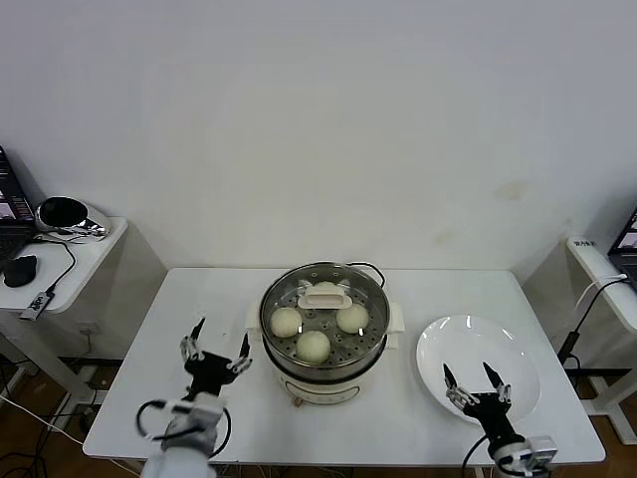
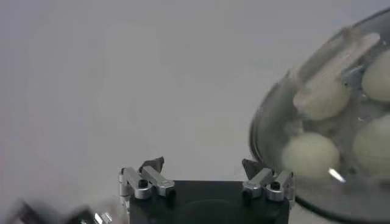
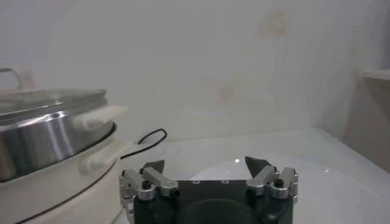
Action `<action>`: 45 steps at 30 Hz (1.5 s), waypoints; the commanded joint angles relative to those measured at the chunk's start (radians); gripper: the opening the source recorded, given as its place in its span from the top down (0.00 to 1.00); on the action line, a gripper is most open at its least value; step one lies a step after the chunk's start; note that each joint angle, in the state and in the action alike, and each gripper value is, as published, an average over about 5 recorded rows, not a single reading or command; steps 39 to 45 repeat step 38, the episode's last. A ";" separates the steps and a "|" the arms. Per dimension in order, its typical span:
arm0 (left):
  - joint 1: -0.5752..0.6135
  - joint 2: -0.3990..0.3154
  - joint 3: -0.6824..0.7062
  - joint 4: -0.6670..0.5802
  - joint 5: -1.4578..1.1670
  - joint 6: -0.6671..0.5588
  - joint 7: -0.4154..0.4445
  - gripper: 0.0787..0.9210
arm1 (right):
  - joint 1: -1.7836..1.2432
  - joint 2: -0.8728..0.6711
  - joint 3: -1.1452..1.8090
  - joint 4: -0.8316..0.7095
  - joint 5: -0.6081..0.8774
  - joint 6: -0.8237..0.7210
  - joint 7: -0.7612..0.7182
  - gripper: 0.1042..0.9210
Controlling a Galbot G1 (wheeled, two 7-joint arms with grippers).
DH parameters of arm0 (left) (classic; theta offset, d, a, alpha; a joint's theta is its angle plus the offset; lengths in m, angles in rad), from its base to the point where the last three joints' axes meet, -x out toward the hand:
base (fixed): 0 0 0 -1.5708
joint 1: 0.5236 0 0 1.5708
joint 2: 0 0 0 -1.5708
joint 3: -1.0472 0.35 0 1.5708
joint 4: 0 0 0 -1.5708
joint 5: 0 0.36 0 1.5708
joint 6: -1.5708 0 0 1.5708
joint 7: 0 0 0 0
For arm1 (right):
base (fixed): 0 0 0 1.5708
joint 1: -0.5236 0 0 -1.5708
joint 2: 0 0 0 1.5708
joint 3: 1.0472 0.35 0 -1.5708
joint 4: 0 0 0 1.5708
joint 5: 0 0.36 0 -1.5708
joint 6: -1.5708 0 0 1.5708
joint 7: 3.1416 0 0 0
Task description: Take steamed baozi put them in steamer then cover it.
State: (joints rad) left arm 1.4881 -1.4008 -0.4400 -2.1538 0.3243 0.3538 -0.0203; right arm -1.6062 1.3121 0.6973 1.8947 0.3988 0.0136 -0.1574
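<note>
Both hands, left hand [image 1: 217, 344] and right hand [image 1: 477, 382], gape wide, empty.

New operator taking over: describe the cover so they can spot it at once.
On the white table, find the shiny steamer at centre. The cover sits on top: clear glass with a metal rim, baozi visible beneath. Its cream oblong handle sets it apart from the flat white plate beside it.

Fourth baozi [image 1: 324, 292] mostly hidden under cover handle [image 1: 325, 296]. Steamer [image 2: 323, 115] blurred, cut by frame edge in left wrist view. Plate [image 3: 341, 182] partly hidden behind right gripper [image 3: 206, 165].
</note>
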 commanded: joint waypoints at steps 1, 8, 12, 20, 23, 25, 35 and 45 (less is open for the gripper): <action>0.236 -0.008 -0.168 0.039 -0.474 -0.356 -0.026 0.12 | -0.067 0.008 -0.030 0.044 -0.041 -0.005 0.001 0.12; 0.295 -0.009 -0.136 0.035 -0.432 -0.359 -0.007 0.12 | -0.097 -0.006 -0.050 0.030 -0.035 0.018 0.012 0.12; 0.328 -0.016 -0.123 0.013 -0.439 -0.321 0.006 0.12 | -0.091 -0.003 -0.059 0.024 -0.032 0.051 0.047 0.12; 0.357 -0.036 -0.127 -0.012 -0.437 -0.279 0.016 0.12 | -0.102 0.000 -0.061 0.051 -0.098 0.057 0.035 0.12; 0.357 -0.041 -0.127 -0.019 -0.435 -0.274 0.018 0.12 | -0.100 0.001 -0.062 0.049 -0.108 0.046 0.026 0.12; 0.360 -0.042 -0.127 -0.027 -0.435 -0.271 0.021 0.12 | -0.102 0.002 -0.064 0.047 -0.117 0.042 0.023 0.12; 0.367 -0.031 -0.137 -0.030 -0.438 -0.265 0.034 0.12 | -0.128 0.009 -0.045 0.091 -0.114 0.007 0.020 0.12; 0.365 -0.025 -0.137 -0.030 -0.439 -0.264 0.036 0.12 | -0.135 0.015 -0.036 0.097 -0.113 0.005 0.017 0.12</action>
